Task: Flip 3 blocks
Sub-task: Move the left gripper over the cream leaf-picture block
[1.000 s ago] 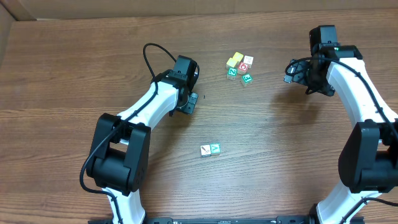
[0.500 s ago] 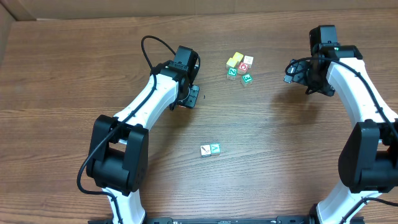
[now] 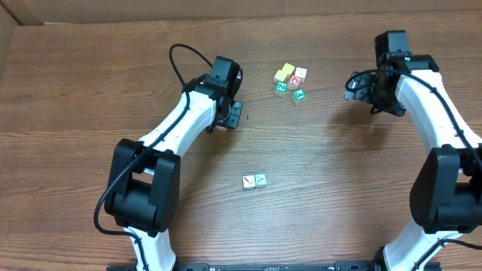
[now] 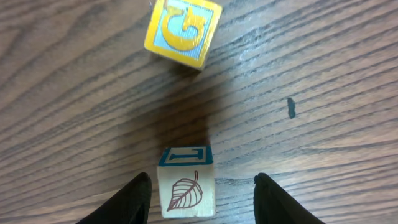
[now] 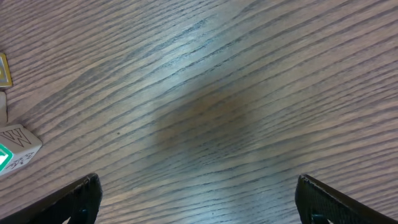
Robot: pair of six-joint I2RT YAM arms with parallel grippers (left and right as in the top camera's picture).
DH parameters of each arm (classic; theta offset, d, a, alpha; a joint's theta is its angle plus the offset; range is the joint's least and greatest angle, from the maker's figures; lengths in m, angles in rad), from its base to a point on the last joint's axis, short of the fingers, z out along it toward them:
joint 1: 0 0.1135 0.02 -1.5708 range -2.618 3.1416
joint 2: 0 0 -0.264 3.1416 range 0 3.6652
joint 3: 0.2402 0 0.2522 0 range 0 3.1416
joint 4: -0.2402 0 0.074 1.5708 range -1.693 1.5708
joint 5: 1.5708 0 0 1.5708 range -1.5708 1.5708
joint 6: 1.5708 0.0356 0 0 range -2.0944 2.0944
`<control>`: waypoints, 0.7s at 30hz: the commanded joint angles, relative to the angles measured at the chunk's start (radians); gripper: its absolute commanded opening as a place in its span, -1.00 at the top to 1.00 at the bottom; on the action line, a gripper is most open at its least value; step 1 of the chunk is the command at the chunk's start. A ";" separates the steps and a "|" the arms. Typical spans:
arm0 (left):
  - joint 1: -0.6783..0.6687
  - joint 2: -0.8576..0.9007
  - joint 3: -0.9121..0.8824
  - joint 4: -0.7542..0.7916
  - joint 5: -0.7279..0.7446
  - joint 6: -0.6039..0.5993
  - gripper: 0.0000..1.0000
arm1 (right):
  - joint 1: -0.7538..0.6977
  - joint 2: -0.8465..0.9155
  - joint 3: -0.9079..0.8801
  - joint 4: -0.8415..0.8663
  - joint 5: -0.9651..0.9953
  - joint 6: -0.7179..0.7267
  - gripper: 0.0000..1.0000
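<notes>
A white block with a brown leaf and a teal-rimmed top face [image 4: 186, 194] rests on the table between the jaws of my left gripper [image 4: 202, 185]. The gripper is open: its left finger sits close against the block, and a clear gap separates the right finger from it. In the overhead view the left gripper [image 3: 228, 120] is at the table's upper middle. Two more blocks lie side by side nearer the front, one white with red marks [image 3: 248, 181] and one teal [image 3: 260, 179]. My right gripper [image 5: 199, 193] is wide open over bare wood, holding nothing.
A yellow-edged cube with a blue face [image 4: 182, 32] lies just beyond the leaf block. A cluster of yellow [image 3: 285, 73], red [image 3: 294, 80] and green [image 3: 281, 87] cubes sits at the back, left of the right gripper [image 3: 352, 86]. A white lettered cube [image 5: 18, 140] shows at the left edge of the right wrist view.
The left jaws have spread and let go of the leaf block, and the left arm has shifted slightly toward the back. The right arm has not moved.
</notes>
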 commanded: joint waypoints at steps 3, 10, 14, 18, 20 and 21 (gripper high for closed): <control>0.006 0.019 -0.023 0.011 0.011 -0.014 0.14 | 0.000 -0.032 0.018 0.001 0.011 -0.006 -1.00; 0.006 0.021 -0.028 -0.012 -0.011 -0.014 0.12 | 0.000 -0.032 0.018 0.001 0.011 -0.006 -1.00; 0.006 0.021 -0.029 -0.008 -0.015 -0.014 0.17 | 0.000 -0.032 0.018 0.001 0.011 -0.006 -1.00; 0.006 0.022 -0.037 -0.011 -0.022 -0.019 0.20 | 0.000 -0.032 0.018 0.001 0.011 -0.006 -1.00; 0.006 0.026 -0.042 -0.008 -0.022 -0.039 0.20 | 0.000 -0.032 0.018 0.001 0.011 -0.006 -1.00; 0.006 0.029 -0.042 -0.006 -0.021 -0.047 0.20 | 0.000 -0.032 0.018 0.001 0.011 -0.006 -1.00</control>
